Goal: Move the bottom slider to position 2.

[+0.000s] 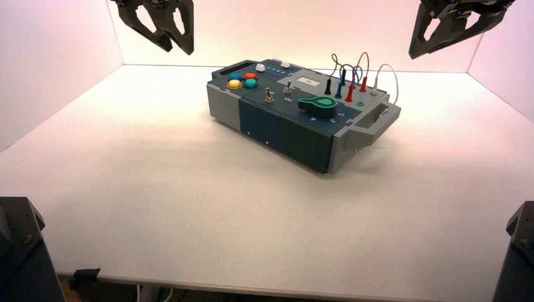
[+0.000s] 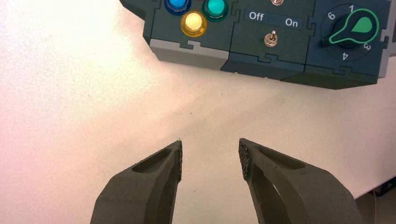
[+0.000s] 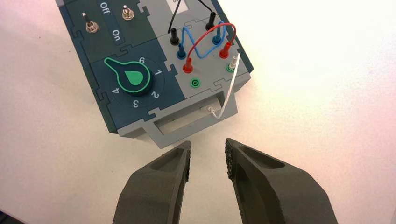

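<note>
Both arms are hanging raised at the back, away from the box (image 1: 296,116). The left claw (image 1: 169,38) is sitting high at the far left, fingers spread wide with nothing between them; in its wrist view the left claw is hovering over bare desk (image 2: 70,93) just short of the box edge with the yellow button (image 2: 194,23), teal button (image 2: 215,6) and a toggle switch (image 2: 270,39) by the Off/On label. The right claw (image 1: 434,41) is sitting high at the far right, also spread wide and empty, hovering near the box's handle end (image 3: 187,122) with the green knob (image 3: 133,77) and the plugged wires (image 3: 205,39). Two white slider knobs are sitting on the box's far edge; the bottom slider (image 1: 260,67) is the left one, next to the coloured buttons, untouched. The other white slider (image 1: 286,64) is lying just to its right
</note>
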Tool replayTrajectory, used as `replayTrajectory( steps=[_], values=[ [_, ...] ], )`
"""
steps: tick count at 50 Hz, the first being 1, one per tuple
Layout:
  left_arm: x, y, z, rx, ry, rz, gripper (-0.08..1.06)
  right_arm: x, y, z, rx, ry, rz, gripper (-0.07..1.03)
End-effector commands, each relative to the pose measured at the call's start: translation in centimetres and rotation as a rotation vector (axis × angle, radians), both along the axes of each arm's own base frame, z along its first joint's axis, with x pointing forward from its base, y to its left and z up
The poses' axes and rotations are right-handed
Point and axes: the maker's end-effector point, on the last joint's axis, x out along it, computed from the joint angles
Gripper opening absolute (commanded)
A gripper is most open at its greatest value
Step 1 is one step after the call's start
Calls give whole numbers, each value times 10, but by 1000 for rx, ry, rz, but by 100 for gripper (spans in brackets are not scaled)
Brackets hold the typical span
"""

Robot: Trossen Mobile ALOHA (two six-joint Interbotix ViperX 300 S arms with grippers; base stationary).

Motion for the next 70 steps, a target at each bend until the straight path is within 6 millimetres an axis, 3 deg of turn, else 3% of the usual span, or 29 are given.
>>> replayTrajectory(
  steps=[1, 28, 35, 45, 52, 66, 70],
  values=[
    [7, -4, 12, -13, -38, -8, 62, 5, 2, 8, 11, -24, 0, 41],
    [10, -4, 16, -17, -60, -6, 60, 4, 2, 9, 13, -26, -1, 41],
    [24, 0, 16, -16, -75, 19, 55, 4, 1, 12, 16, -35, -1, 41],
    [67, -11, 19, -8, -47, 28, 38, 3, 2, 16, 22, -52, 0, 41],
    [105, -27, 16, 11, 12, 12, 34, 3, 2, 14, 25, -54, -1, 41],
    [178, -52, -1, 56, 103, -57, -3, 5, 2, 10, 13, -38, 2, 41],
    [192, -54, -4, 54, 105, -53, -3, 5, 2, 10, 11, -37, 2, 41]
  ],
)
